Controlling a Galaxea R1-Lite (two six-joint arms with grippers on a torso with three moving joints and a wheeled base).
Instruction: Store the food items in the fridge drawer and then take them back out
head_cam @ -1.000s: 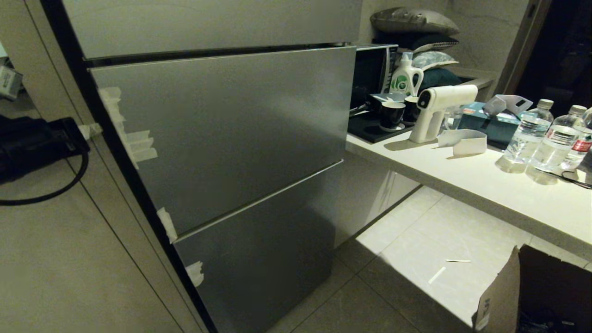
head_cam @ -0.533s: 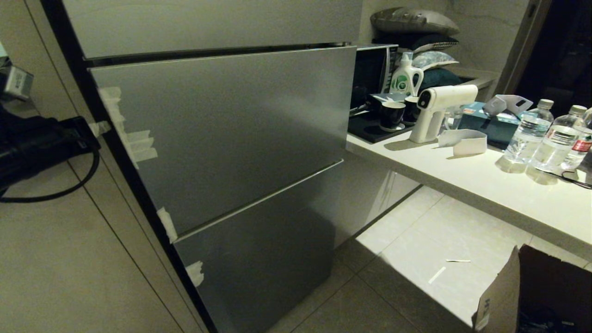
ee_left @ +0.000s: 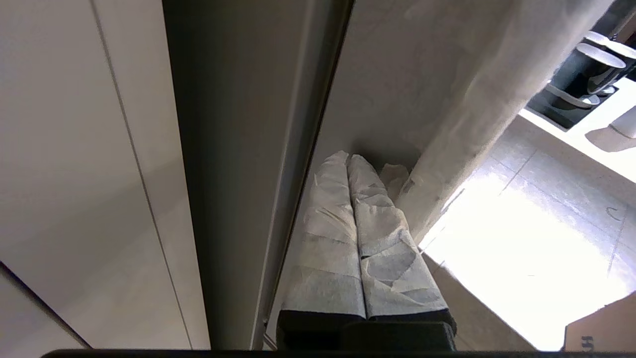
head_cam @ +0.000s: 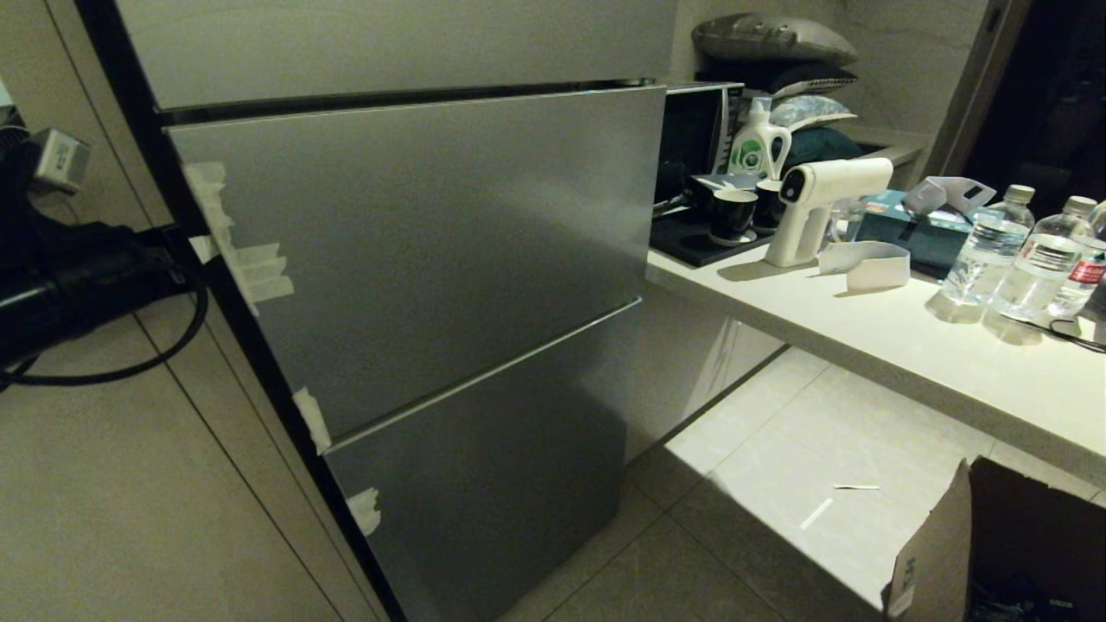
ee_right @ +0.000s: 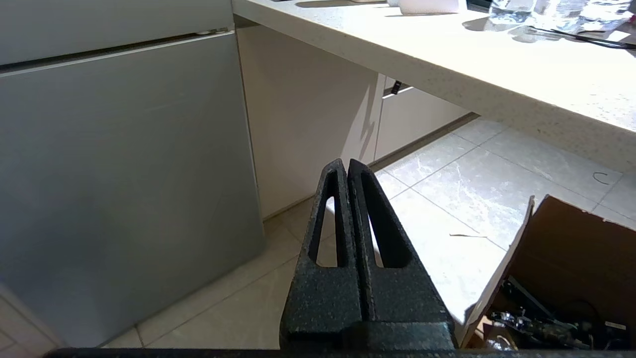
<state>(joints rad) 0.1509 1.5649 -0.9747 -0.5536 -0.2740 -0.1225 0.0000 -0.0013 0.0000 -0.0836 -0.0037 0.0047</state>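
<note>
Nearest the robot, the right claw [ee_right: 348,166] hangs low over the floor tiles [ee_right: 447,199], its bare black fingers pressed together on nothing; it appears parked, beside an open cardboard box [ee_right: 556,258]. Only the right wrist view shows it; the head view does not.

At the left edge of the head view the left arm [head_cam: 78,268] reaches toward the opening-side edge of the fridge, where strips of pale tape [head_cam: 259,268] mark the grey steel door panels [head_cam: 432,242]. The left wrist view adds what the head view hides: the left claw [ee_left: 348,161], its fingers wrapped in pale tape and pressed together, points at the dark seam [ee_left: 318,139] beside a panel. Judged from this, the closed tips serve as a wedge or hook to pull a panel open.

All panels sit shut, so the fridge drawer and the food items are hidden in every view.

Farthest, the tabletop [head_cam: 907,345] carries water bottles [head_cam: 985,250], a white spray gun [head_cam: 821,203] and dark cups [head_cam: 733,214].
</note>
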